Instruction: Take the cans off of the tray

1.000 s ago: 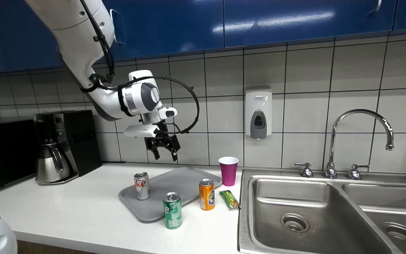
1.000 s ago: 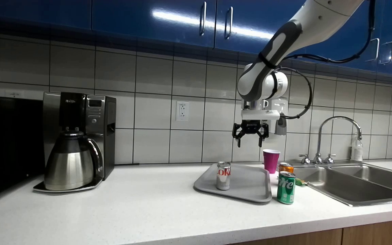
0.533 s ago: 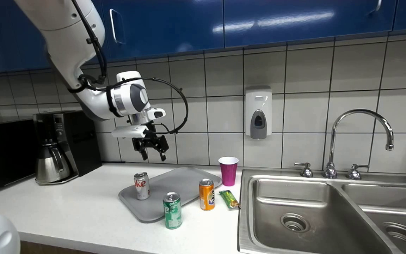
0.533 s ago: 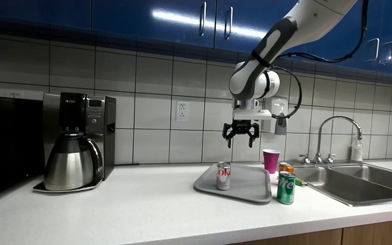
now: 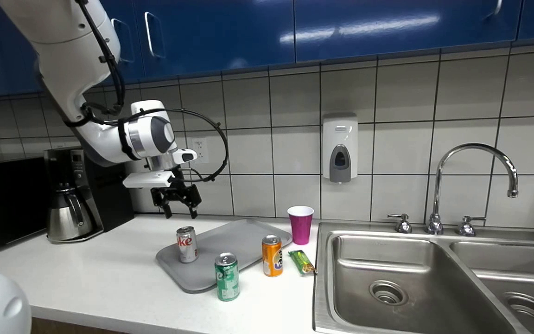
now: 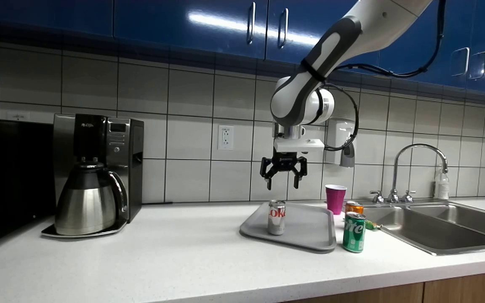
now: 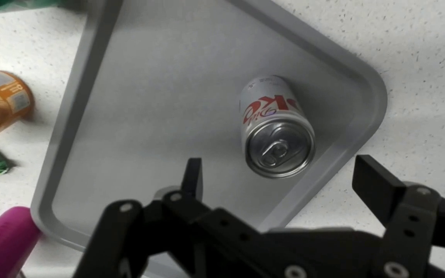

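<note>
Your gripper (image 6: 283,186) hangs with its jaws spread wide, above and apart from the silver can (image 7: 270,104), which stands upright on the grey tray (image 5: 237,246), near one end. Just beside the tray, upright on the white counter (image 6: 141,265), you have the green can (image 6: 354,235) and, well apart from it, the orange can (image 5: 272,257). The pink cup (image 5: 301,229) stands near a tray corner, and a green wrapper (image 5: 301,261) lies between the orange can and the sink (image 5: 355,297).

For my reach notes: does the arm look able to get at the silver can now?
Probably yes: the open tool hangs roughly above the silver can, with nothing between them in the wrist view; the can stands alone on the tray.
</note>
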`<act>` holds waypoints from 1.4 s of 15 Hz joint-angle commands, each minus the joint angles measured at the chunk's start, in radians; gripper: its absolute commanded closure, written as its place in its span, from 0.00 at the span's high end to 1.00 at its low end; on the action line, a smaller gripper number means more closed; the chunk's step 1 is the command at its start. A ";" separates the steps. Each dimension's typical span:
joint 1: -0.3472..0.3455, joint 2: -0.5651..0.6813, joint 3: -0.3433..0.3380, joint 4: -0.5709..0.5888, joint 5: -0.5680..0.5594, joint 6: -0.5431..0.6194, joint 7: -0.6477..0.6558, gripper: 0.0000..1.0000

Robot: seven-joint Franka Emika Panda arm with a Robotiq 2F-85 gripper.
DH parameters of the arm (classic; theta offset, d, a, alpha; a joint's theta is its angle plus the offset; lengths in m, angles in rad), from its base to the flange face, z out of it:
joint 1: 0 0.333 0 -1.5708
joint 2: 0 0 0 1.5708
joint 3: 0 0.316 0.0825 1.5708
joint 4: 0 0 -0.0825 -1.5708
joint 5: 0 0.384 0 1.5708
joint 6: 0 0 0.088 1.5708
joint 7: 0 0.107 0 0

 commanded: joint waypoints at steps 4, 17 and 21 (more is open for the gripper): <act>-0.009 -0.021 0.015 -0.039 0.019 -0.025 -0.041 1.00; -0.017 0.065 0.019 0.010 0.025 -0.057 -0.139 1.00; -0.017 0.099 0.022 0.045 0.030 -0.066 -0.172 1.00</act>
